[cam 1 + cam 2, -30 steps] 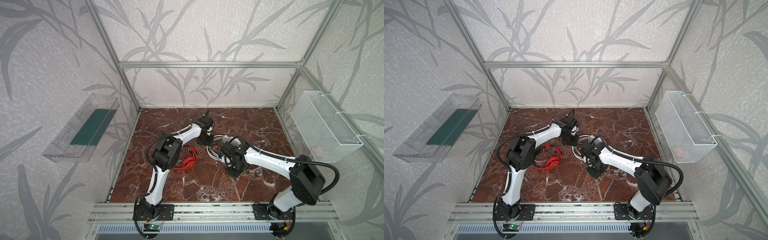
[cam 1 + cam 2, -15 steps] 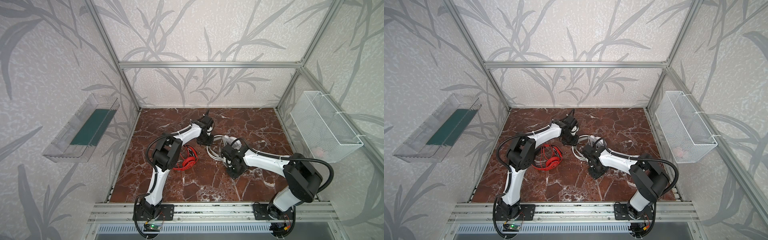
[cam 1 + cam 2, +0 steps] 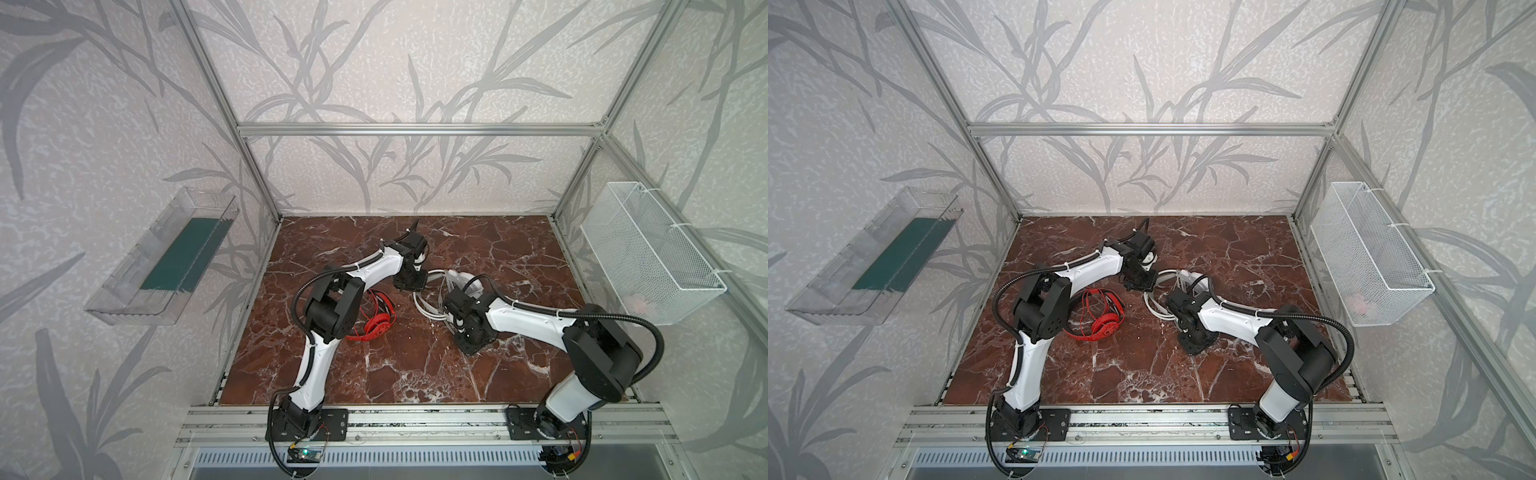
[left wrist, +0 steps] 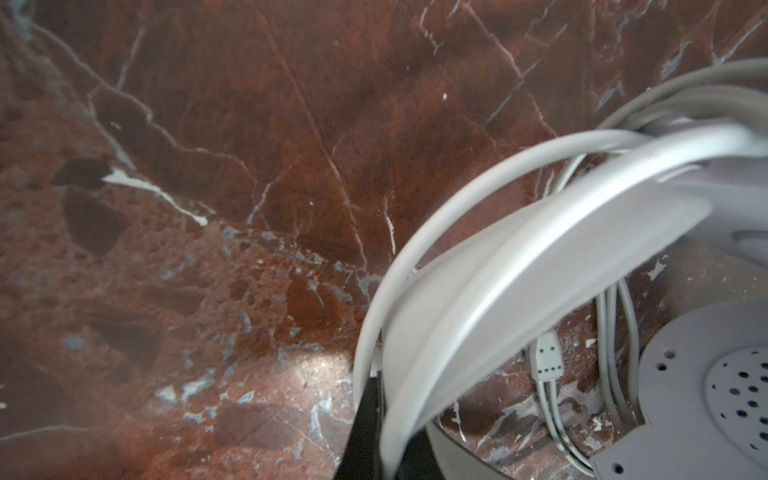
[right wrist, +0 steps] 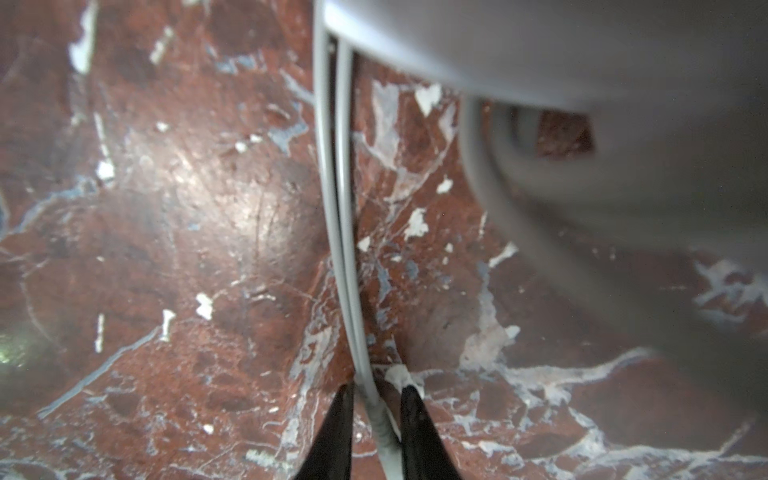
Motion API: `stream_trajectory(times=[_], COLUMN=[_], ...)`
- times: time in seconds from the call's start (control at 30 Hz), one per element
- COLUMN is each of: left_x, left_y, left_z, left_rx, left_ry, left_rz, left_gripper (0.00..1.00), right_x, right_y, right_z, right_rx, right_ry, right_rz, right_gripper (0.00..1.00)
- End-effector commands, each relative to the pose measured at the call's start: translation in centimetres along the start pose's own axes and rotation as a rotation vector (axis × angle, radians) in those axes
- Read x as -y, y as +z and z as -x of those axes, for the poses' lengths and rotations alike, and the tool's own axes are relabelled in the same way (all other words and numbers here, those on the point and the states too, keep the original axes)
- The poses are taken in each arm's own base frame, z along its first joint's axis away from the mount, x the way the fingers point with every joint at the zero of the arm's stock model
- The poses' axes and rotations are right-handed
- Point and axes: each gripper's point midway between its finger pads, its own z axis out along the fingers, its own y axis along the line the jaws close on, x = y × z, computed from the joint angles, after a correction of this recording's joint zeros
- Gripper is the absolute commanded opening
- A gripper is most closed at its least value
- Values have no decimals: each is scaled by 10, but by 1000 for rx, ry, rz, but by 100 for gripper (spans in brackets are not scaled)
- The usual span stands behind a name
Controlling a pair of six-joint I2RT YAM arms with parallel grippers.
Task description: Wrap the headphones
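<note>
Left claw [image 3: 410, 283] clenches the white headphones [image 4: 681, 374] (at the band [image 4: 552, 253]); right claw [image 5: 376, 401] stands parted around their cable [image 5: 338, 208].

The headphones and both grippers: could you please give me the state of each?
white headphones: lying on the table, cable partly looped round the band.
red headphones: lying on the table, untouched.
left gripper: shut on the white band.
right gripper: fingers open around the cable.

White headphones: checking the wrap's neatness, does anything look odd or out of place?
Yes. Strands of the white cable lie loosely beneath the headband on the table instead of hugging it.
</note>
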Motion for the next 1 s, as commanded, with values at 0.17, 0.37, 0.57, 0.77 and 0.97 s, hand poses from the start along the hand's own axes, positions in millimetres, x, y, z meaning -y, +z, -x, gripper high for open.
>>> stream_trajectory(times=[0.17,0.37,0.57,0.77,0.97], left_x=[-15,-15,-14,-14,-11], left_y=[6,7,6,4,1], left_z=[-20,-22,-22,-22,-18], left_rx=[-63,-69,-68,-67,-54], left_ry=[1,1,-1,-3,-8], left_rz=[66,67,69,66,56], left_gripper=[1,1,1,1,1], right_x=[5,3,-4,-15,-29], right_y=[13,13,7,-12,-48], right_z=[-24,-36,-30,-11,13], right_rx=[-80,-97,-80,-39,26], right_ry=[96,76,-4,-102,-293], right_rz=[-15,-46,-87,-67,-4], right_gripper=[29,19,3,0,0])
